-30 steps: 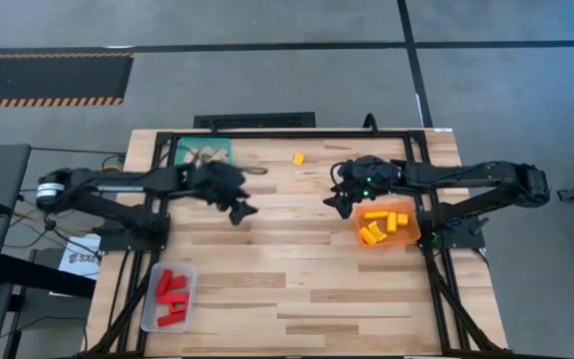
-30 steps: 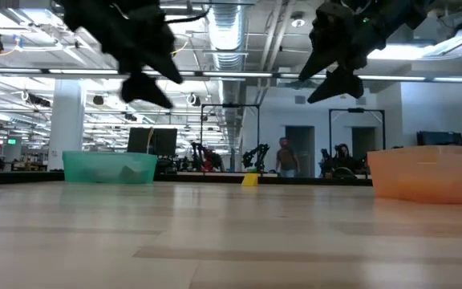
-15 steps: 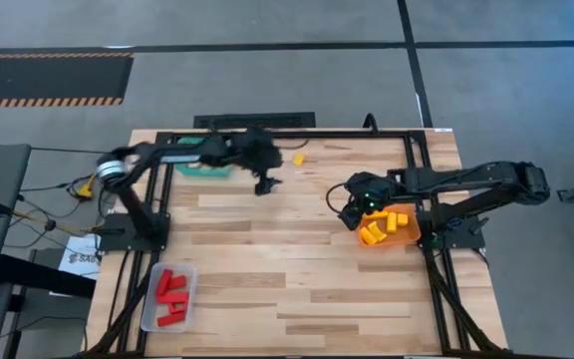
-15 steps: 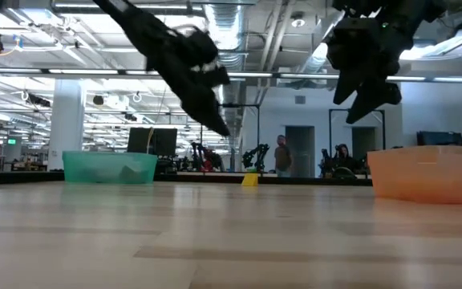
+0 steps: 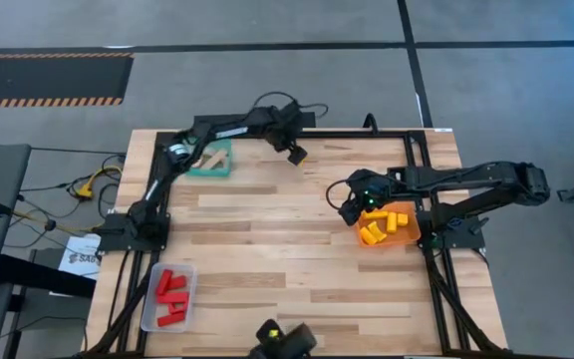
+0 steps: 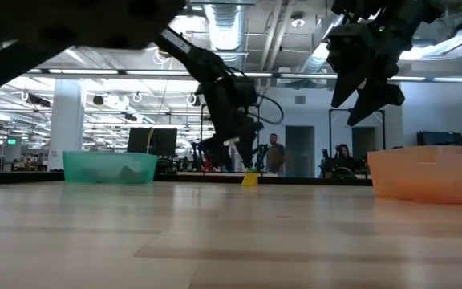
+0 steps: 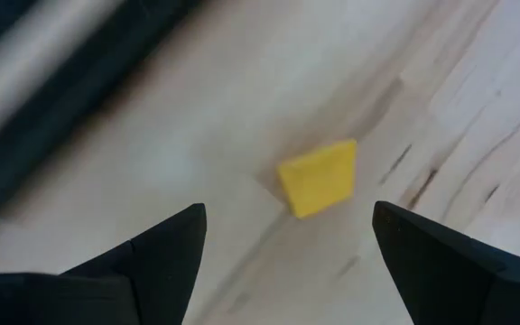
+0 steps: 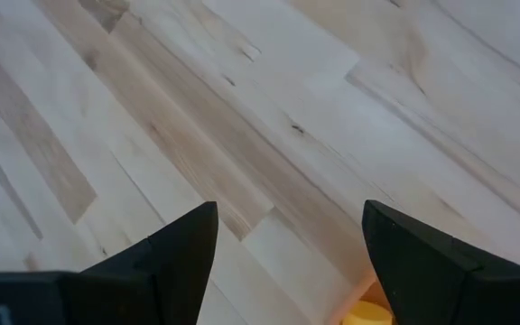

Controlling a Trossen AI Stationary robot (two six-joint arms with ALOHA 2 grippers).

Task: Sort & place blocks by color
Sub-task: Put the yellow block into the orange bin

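Left gripper (image 7: 283,239) is wide open and empty, now hovering right over the last loose yellow block (image 7: 318,177) at the table's far edge after swinging over from the open middle-left of the table. Right gripper (image 8: 287,239) stays spread and empty beside the orange tray (image 5: 389,225). Pickup looks next.

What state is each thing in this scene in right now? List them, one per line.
Left pincer: open, above the loose yellow block.
Loose yellow block: flat on the table, not held.
Right pincer: open, empty, by the orange tray.
Orange tray: holds yellow blocks.
Clear tray: holds red blocks.
Teal tray: holds pale wood blocks.
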